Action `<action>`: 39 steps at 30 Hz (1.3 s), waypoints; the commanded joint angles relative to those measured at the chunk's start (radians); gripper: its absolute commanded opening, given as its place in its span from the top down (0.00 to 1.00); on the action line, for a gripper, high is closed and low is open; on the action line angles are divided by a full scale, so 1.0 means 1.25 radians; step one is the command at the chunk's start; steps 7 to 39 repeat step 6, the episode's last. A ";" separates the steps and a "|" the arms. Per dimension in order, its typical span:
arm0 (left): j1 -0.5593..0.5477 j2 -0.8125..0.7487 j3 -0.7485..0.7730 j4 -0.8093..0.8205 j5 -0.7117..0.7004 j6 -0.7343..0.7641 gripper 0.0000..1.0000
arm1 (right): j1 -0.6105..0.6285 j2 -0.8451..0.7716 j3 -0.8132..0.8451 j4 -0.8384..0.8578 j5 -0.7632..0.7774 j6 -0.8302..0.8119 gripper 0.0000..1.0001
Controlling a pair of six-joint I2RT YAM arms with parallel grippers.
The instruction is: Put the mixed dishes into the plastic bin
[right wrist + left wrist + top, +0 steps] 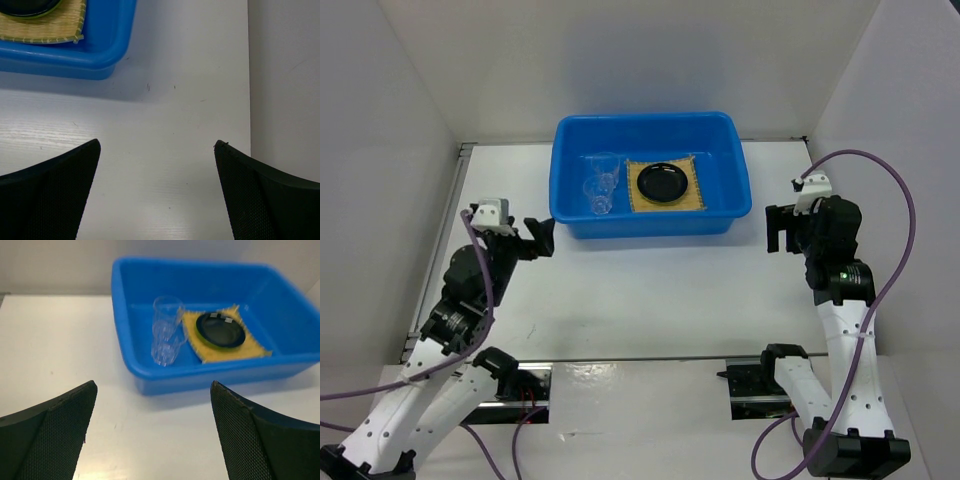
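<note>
Square tan woven bamboo mat [695,200], round black plate [662,181] and 2 clear plastic cups [601,185] sit inside the large blue rectangular plastic bin [650,224] — both jaws apart, empty. Risk: a careless retreat clips the bin rim — cups topple.

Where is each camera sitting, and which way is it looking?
Top camera: up high behind the arms, looking down at the table and blue bin; both arms show, with the left claw and right claw open.
Left wrist camera: on the left arm, facing forward at the bin holding cups, mat and black plate; its two fingers show at the bottom.
Right wrist camera: on the right arm, facing down at the table and the bin's corner; its fingers show too.
Shared: all three see the bin and mat.
</note>
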 commanded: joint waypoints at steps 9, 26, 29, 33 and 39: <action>0.000 -0.181 -0.238 0.368 0.238 0.123 0.00 | -0.005 -0.010 -0.013 0.044 0.006 -0.004 0.01; 0.000 -0.181 -0.238 0.368 0.238 0.123 0.00 | -0.005 -0.010 -0.013 0.044 0.006 -0.004 0.01; 0.000 -0.181 -0.238 0.368 0.238 0.123 0.00 | -0.005 -0.010 -0.013 0.044 0.006 -0.004 0.01; 0.000 -0.181 -0.238 0.368 0.238 0.123 0.00 | -0.005 -0.010 -0.013 0.044 0.006 -0.004 0.01; 0.000 -0.181 -0.238 0.368 0.238 0.123 0.00 | -0.005 -0.010 -0.013 0.044 0.006 -0.004 0.01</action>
